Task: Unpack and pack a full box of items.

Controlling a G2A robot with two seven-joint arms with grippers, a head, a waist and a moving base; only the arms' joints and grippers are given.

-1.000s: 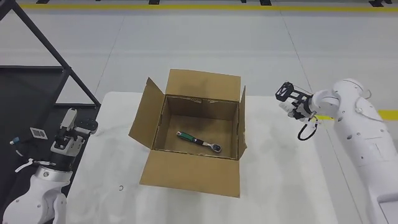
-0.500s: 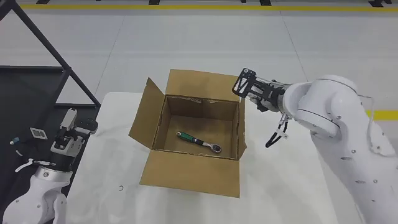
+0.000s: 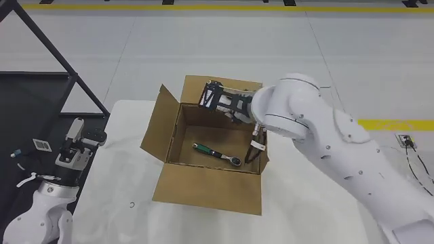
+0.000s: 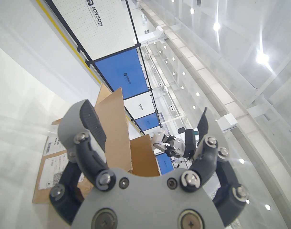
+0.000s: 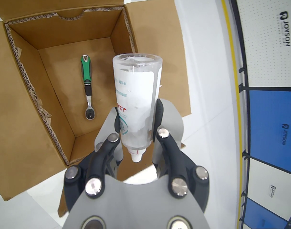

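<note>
An open cardboard box (image 3: 207, 190) stands in the middle of the white table (image 3: 319, 196), all flaps spread. A ratchet wrench (image 3: 218, 154) with a green handle lies flat on its floor, also clear in the right wrist view as the wrench (image 5: 87, 89) inside the box (image 5: 23, 84). My right gripper (image 5: 136, 117) is shut on a clear bottle (image 5: 136, 91) with a white label, cap toward the wrist. In the top view that gripper (image 3: 215, 99) hangs over the box's far wall. My left gripper (image 4: 148, 125) is open and holds nothing; it sits near the table's left edge (image 3: 76, 144).
A black frame rack (image 3: 41, 74) stands off the table's left side. The box's upright flaps (image 4: 116, 129) rise between the left gripper and the right arm (image 3: 319, 129), which reaches across the box's right side. Bare table lies right of the box.
The right arm has swung from beyond the table's right side leftward to above the box's far wall, carrying the bottle. The left arm and the wrench have stayed put.
</note>
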